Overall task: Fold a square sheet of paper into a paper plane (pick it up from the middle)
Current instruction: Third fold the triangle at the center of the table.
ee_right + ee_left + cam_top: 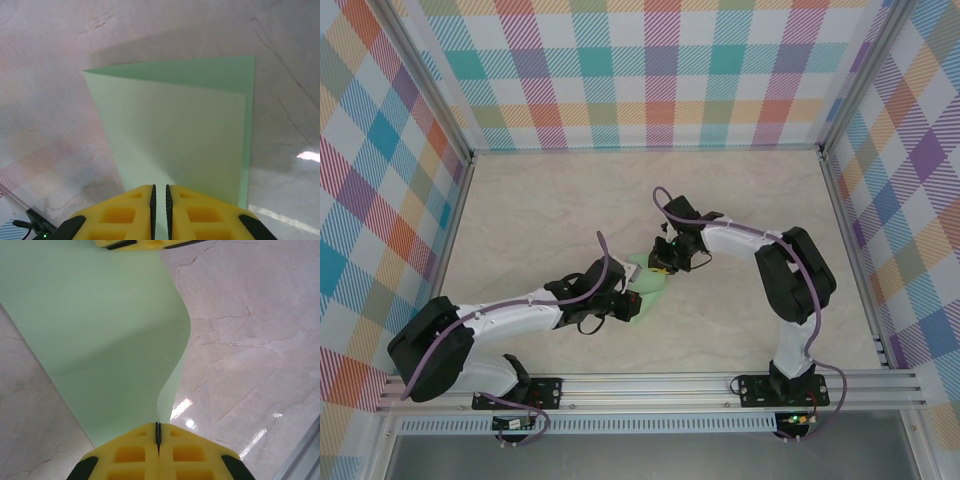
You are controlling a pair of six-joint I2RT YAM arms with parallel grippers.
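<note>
The sheet of paper [647, 283], pale mint green and folded over on itself, sits just toward 6 o'clock from the middle of the marbled surface [540, 200]. It spans the gap between the two tools. The left tool [626, 304] is at the sheet's 7 o'clock end and the right tool [666, 258] at its 1 o'clock end. Both arms reach inward from the aluminium rail [650, 385] at the near edge, and plaid walls [660, 70] ring the other three sides.

In the left wrist view the left tool's yellow fingers [130, 455] are pressed together at 6 o'clock. A narrow end of the sheet is pinched in the thin seam between them, so this tool is clamped on the paper. From there the sheet widens toward 12 o'clock, its 3 o'clock edge sweeping in a soft S-curve. At the top edge of the view it reaches the right tool's yellow fingertips.

In the right wrist view the right tool's fingers [195, 215] stand narrow, with a slim slit between the black pads. The sheet runs up to that slit, but I cannot tell whether the pads press on it. Two layers show here: a lower one peeks out as a strip along the 12 o'clock and 3 o'clock edges, and both meet at the 10 o'clock corner.
</note>
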